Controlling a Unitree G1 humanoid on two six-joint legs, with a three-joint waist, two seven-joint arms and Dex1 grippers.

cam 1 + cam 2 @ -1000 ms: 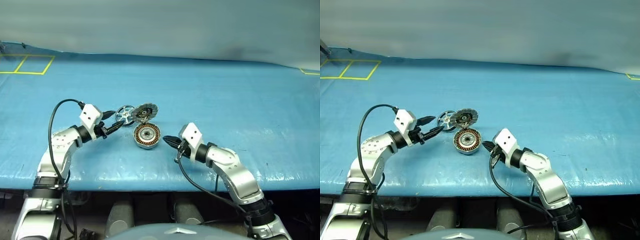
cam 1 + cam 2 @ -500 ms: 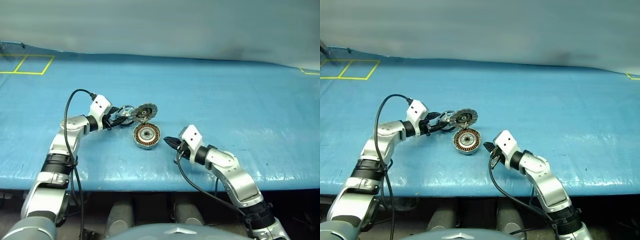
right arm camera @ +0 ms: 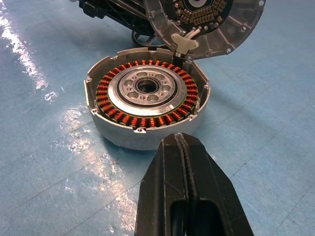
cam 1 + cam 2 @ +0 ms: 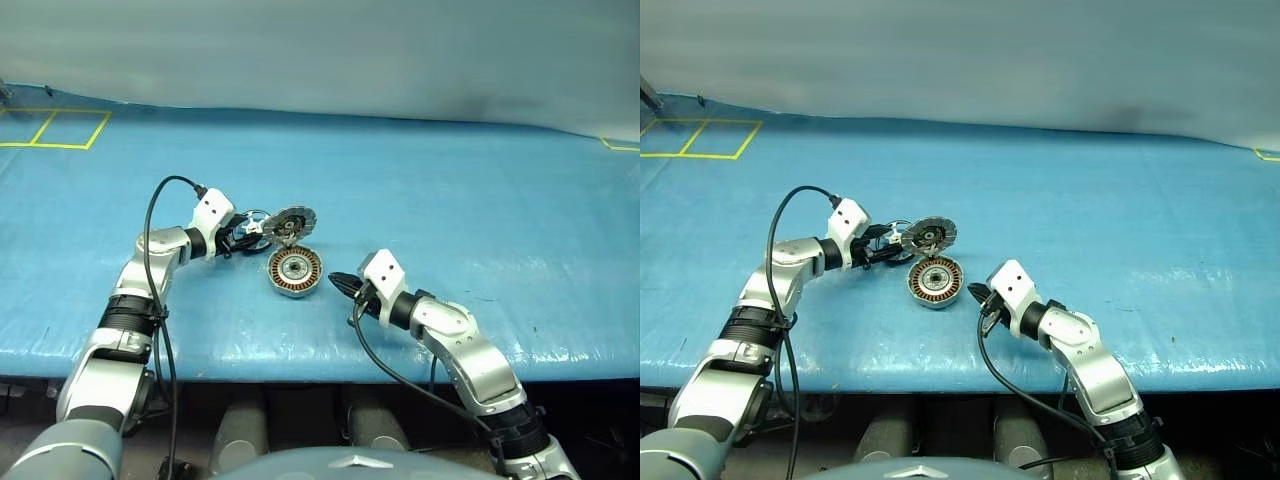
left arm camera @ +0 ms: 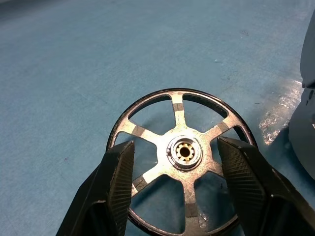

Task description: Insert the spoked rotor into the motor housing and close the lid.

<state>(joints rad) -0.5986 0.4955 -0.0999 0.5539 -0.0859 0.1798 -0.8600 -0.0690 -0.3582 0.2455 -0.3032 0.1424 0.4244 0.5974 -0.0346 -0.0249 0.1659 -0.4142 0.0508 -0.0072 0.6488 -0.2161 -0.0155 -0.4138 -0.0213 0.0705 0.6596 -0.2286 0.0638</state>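
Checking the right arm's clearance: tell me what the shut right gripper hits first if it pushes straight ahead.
Probably the round metal motor housing with copper windings: the right gripper points at its near wall, apart from it.

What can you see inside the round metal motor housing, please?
Inside the round metal motor housing, a ring of copper-brown windings surrounds a silver centre plate with a dark bore. Anything beneath that plate is covered.
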